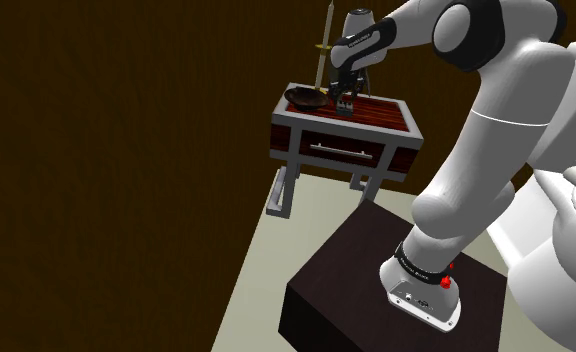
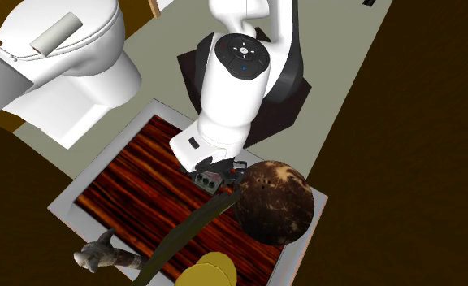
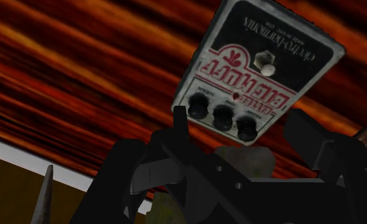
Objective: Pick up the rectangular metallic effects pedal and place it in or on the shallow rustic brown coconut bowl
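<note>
Your gripper (image 3: 239, 127) has its fingers wide, astride the pedal's (image 3: 255, 63) knob end on the table (image 1: 386, 113). Centre, sink lower, then squeeze. The bowl (image 1: 304, 97) waits at the pedal's nine o'clock, shoulder view.

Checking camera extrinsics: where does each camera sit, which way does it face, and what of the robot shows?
Shoulder view: beside the stand, facing the table; stand and arm show.
Second exterior view: above the table, looking steeply down; arm shows.
Wrist view: on the hand, facing the pedal; open gripper flanks its knob end.
Shared: both exterior views show the brown bowl and table.
</note>
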{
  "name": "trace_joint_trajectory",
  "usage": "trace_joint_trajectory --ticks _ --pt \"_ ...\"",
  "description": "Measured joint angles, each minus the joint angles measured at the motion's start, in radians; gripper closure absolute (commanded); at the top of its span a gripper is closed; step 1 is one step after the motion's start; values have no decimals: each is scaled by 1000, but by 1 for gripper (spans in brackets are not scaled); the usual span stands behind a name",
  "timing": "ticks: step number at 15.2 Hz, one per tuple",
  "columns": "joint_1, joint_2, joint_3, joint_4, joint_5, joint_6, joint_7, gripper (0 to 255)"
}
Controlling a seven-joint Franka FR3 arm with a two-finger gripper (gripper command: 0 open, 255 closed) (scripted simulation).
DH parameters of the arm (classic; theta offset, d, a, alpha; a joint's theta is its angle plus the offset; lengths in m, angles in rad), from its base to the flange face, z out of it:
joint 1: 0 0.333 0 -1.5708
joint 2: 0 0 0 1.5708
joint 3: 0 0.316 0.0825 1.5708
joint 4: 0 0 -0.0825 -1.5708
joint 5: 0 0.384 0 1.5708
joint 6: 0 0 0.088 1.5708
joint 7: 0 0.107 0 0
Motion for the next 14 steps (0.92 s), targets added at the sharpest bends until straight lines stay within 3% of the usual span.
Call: trace_joint_trajectory --ticks 5,14 --pt "1 -8 0 4 0 -14 -2 255" --pt "2 -38 2 88 9 -126 -26 255"
